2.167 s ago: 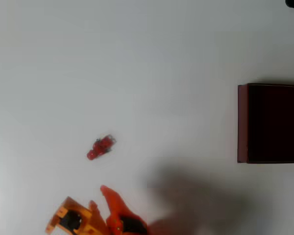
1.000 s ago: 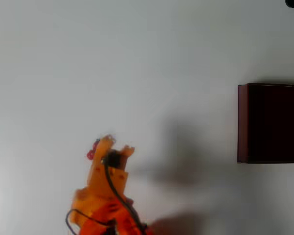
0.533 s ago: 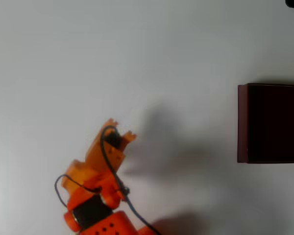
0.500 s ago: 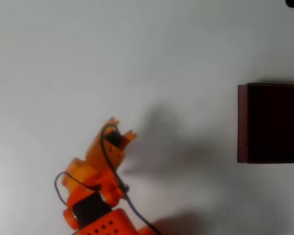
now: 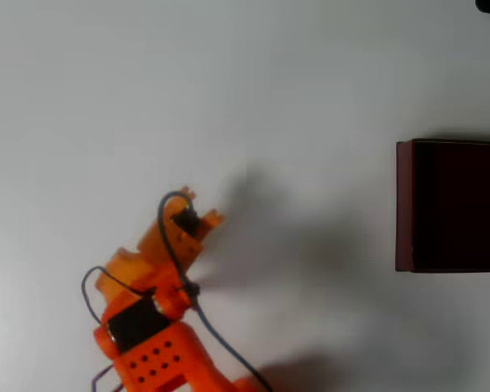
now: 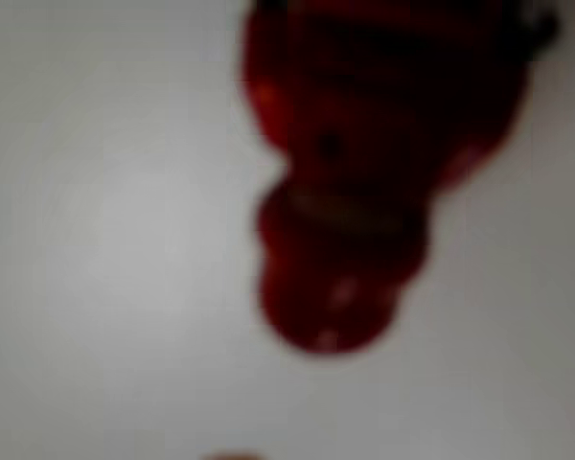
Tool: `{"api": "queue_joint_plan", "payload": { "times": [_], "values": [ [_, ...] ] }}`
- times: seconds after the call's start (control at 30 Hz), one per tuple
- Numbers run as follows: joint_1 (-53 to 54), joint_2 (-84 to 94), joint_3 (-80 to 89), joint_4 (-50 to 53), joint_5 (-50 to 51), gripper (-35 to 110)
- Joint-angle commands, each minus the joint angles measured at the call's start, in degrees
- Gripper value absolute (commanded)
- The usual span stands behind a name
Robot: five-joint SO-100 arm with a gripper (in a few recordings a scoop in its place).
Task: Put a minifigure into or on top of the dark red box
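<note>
Orange hand (image 5: 194, 211) over the white desk (image 5: 229, 82), open above the tiny red plastic minifigure (image 6: 350, 192), blurred in the wrist view. Maroon thin-walled rectangular box (image 5: 404, 204) sits well apart at the overhead view's right edge.

no text, label, brand, number or sign can be read in either view. the dark red box (image 5: 403, 204) has plain walls, the orange arm (image 5: 151, 327) carries no legible marking, and the minifigure (image 6: 345, 192) is too blurred in the wrist view to show any print.
</note>
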Motion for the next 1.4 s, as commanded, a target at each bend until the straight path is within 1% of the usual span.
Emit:
{"api": "queue_joint_plan", "payload": {
  "times": [0.0, 0.3, 0.53, 0.97, 1.37],
  "values": [
    [-1.2, -0.8, -3.2, -0.4, 0.7, 24],
    [0.8, -7.5, -6.9, -1.7, -3.2, 25],
    [3.2, -9.1, -7.1, -3.3, -6.6, 25],
    [9.5, -11.8, -9.9, -2.6, -14.7, 25],
    [10.7, -12.4, -10.0, -2.1, -15.8, 25]
  ]
}}
